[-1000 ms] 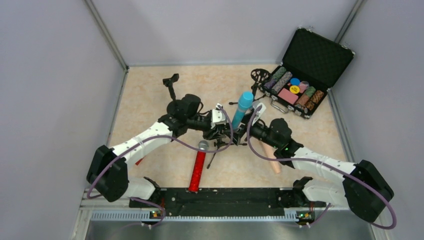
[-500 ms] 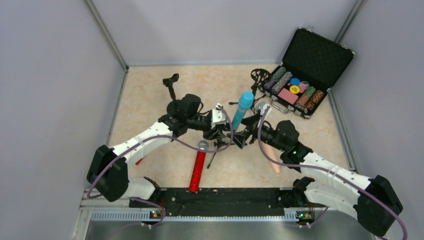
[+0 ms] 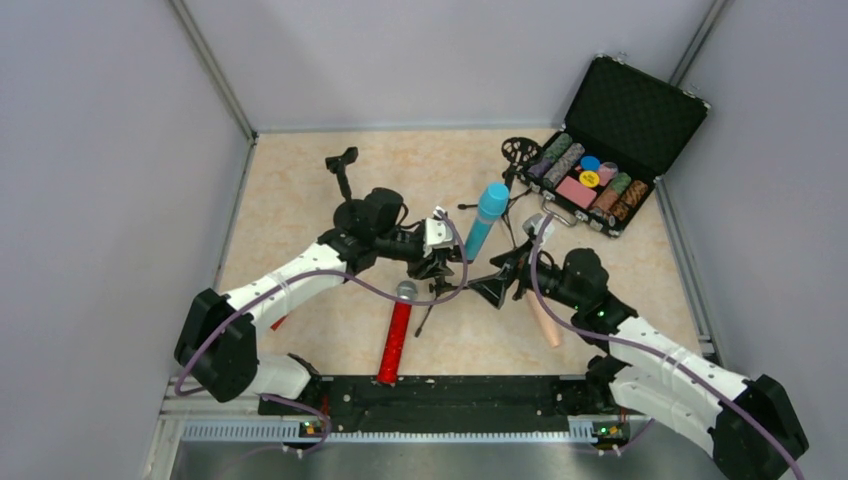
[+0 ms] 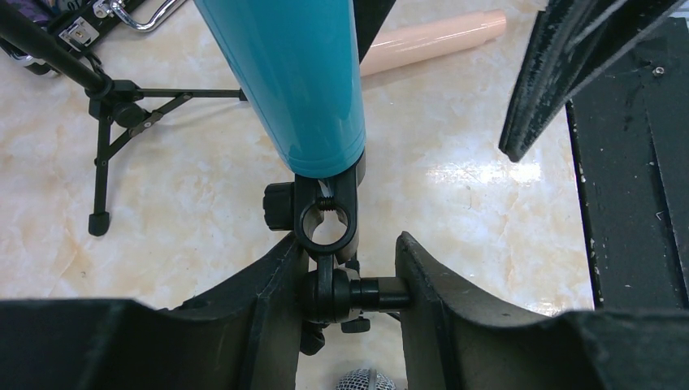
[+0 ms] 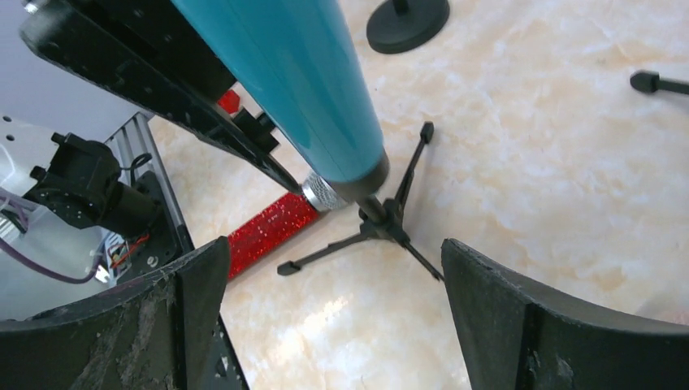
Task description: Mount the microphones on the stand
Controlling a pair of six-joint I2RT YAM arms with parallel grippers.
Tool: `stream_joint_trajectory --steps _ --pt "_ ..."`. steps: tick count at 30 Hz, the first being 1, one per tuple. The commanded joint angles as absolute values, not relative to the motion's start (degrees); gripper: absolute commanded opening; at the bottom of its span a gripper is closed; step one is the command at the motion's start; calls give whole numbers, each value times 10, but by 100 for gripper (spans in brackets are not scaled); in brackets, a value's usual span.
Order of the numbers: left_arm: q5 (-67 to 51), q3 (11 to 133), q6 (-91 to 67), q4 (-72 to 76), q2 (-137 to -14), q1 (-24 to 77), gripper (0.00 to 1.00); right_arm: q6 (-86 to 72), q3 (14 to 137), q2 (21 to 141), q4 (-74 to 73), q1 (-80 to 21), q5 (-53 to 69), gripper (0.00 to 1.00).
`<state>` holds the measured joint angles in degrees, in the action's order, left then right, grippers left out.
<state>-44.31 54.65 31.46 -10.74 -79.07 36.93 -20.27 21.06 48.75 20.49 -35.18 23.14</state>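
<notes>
The teal-blue microphone (image 3: 485, 222) stands tilted near the middle of the bench (image 3: 290, 190), its upper end leaning toward 1 o'clock. Its lower end is seated in the clip of a small black tripod stand (image 4: 325, 227).

The left end effector (image 4: 345, 268) pinches that stand just under the clip. Its two fingers (image 4: 268, 284) are pressed against the swivel joint from either side.

The right end effector (image 5: 333, 252) is at about 4 o'clock of the teal-blue microphone. Its fingers are spread wide and hold nothing. From its wrist view, the tripod's legs and the microphone's lower end show in the gap between them.

The glittery red microphone (image 3: 397, 335) lies flat on the bench at about 7 o'clock of the stand, its silver mesh head pointing to 12 o'clock, close to the tripod's feet. The pale peach microphone (image 3: 545, 320) lies flat at about 4 o'clock, partly under the right arm.

A second tripod stand with a round mesh ring (image 3: 518, 150) is at 1 o'clock. A third black stand (image 3: 343, 170), with a clip on top, is upright at 10 o'clock. An open black case of chips (image 3: 610, 150) sits in the corner at 2 o'clock.
</notes>
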Motion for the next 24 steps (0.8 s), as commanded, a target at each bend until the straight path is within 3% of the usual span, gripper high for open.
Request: stream_joint_trajectory --steps 1,15,24 --pt "-429 554 325 -118 -809 377 0 -253 190 461 213 -313 290 97" --pt "-413 562 322 -121 -817 376 0 -346 115 416 237 -272 337 97" --pt "-401 578 317 -123 -822 376 0 -350 106 399 205 -272 299 96"
